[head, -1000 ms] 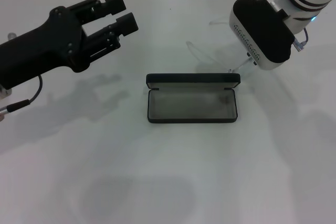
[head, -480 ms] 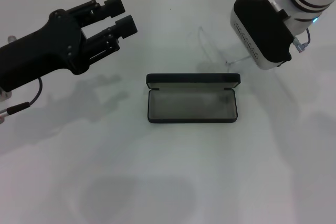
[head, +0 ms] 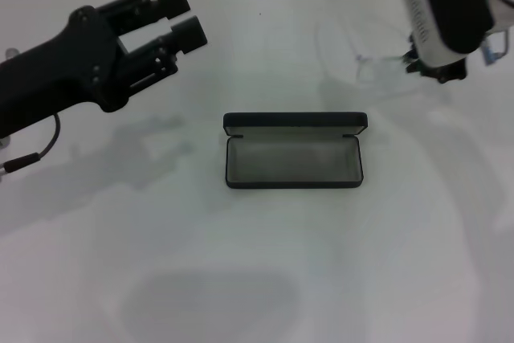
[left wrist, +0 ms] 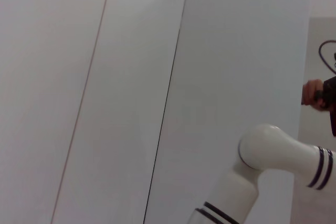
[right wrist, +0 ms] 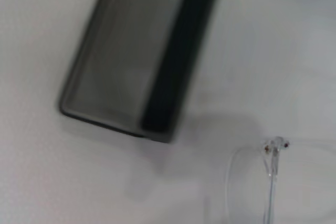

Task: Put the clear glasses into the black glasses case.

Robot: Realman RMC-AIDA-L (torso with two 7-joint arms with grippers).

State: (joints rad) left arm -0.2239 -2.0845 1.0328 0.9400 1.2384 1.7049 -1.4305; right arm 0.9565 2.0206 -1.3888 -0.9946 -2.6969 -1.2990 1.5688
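Clear plastic, barely visible against the white table (head: 265, 263), marked the clear glasses (head: 365, 60), which hung in the air at the table's far right, carried below the right gripper (head: 430, 66). Half a second before, the same gripper had been lower, with the frame just off the surface; by this moment it had risen, taking the glasses with it. Its fingers were mostly hidden behind the white wrist housing, yet the lifted frame indicated that they were pinched on one end of the glasses. In the right wrist view a lens rim and a hinge (right wrist: 274, 145) showed below the camera, with the black glasses case (right wrist: 142, 56) off to one side. That case (head: 293, 150) lay open at the table's centre, lid raised at its far edge and grey lining bare, well apart from the glasses. The left gripper (head: 173, 18) hovered at the left with fingers spread, holding nothing. The pick-up therefore appeared complete; carrying the frame over the open case and lowering it in remained to be done.
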